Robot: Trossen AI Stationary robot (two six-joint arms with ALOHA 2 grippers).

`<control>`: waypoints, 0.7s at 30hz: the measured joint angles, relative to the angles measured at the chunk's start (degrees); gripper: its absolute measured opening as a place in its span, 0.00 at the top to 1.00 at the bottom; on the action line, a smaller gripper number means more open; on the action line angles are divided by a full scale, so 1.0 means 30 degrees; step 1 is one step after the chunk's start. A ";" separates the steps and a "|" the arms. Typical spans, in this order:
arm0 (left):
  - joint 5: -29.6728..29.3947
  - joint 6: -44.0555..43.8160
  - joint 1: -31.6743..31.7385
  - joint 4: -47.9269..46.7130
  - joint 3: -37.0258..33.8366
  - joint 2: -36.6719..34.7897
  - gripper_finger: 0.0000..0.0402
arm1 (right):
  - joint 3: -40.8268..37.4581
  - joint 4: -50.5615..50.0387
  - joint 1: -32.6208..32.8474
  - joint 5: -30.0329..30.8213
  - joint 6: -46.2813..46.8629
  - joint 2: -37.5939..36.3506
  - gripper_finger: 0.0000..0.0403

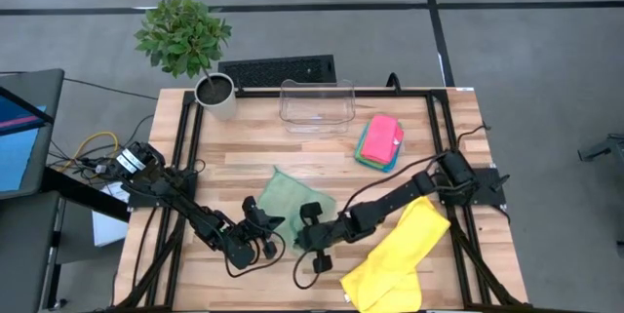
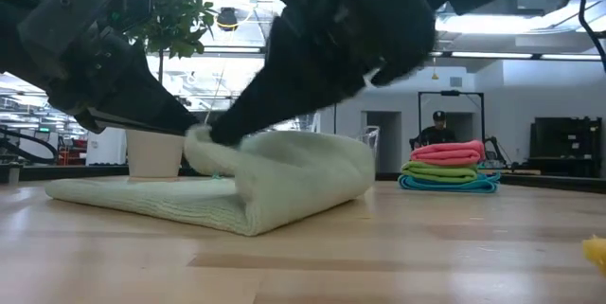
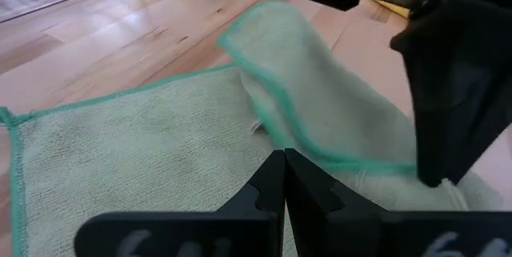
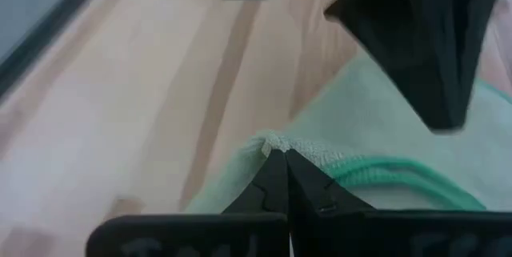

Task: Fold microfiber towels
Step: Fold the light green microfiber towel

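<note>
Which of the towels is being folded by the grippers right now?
The pale sage green towel at the table's middle, pinched by the right gripper; the yellow towel lies loose, and the pink towel tops a folded stack.

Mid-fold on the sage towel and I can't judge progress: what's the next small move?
Probably open the right gripper to let go of the pinched edge. Only the right gripper is shut on the pale sage towel, whose lifted edge only curls over, short of the far edge.

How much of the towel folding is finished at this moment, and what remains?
Done: three folded towels are stacked beside the clear bin. In hand: the right gripper alone, shut, pinches the pale green towel, one edge lifted over. Left: finishing this fold, then the yellow towel, lying unfolded.
</note>
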 joint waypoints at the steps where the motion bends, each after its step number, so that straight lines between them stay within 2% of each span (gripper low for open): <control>1: -0.0006 0.0000 0.0000 0.0002 0.0000 0.0000 1.00 | 0.0067 0.0338 0.0003 0.0030 0.0081 0.0121 0.97; 6: -0.0013 -0.0029 0.0001 0.0001 0.0000 0.0003 1.00 | 0.0012 0.0439 -0.0019 -0.0214 0.0296 0.0145 0.94; 12: -0.0036 -0.0161 0.0000 0.0007 0.0000 0.0007 1.00 | 0.0019 0.0284 -0.0148 -0.0244 0.0649 0.0160 0.85; 21: -0.0058 -0.0452 0.0007 0.0017 0.0006 0.0007 1.00 | 0.0012 0.0509 -0.0349 -0.0670 0.0473 0.0109 0.62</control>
